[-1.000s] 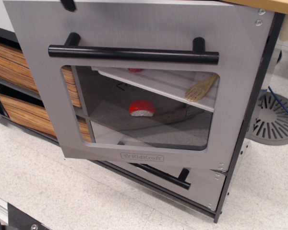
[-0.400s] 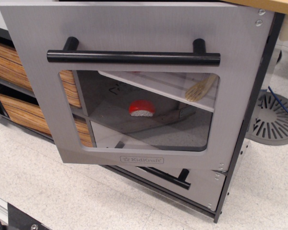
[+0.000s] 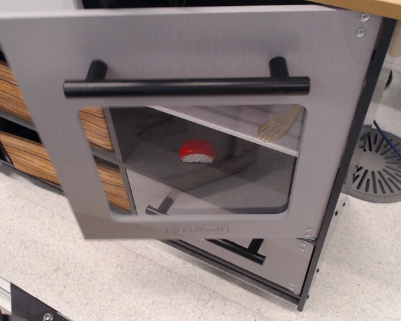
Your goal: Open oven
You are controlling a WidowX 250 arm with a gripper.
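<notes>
Wood-grain drawers (image 3: 13, 87) sit at far left; the oven (image 3: 187, 47) door hangs partly open across the middle, its black handle (image 3: 186, 86) across the top; through the window (image 3: 207, 167) show a red toy (image 3: 198, 151) and a wooden utensil (image 3: 278, 123). Lower right sits a grey drawer (image 3: 281, 257); no pincer is in view, so I cannot tell its state.

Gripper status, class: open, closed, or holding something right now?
Gripper: not in view, so its state cannot be told. The oven door hangs partly open, with nothing touching its black bar handle.
</notes>
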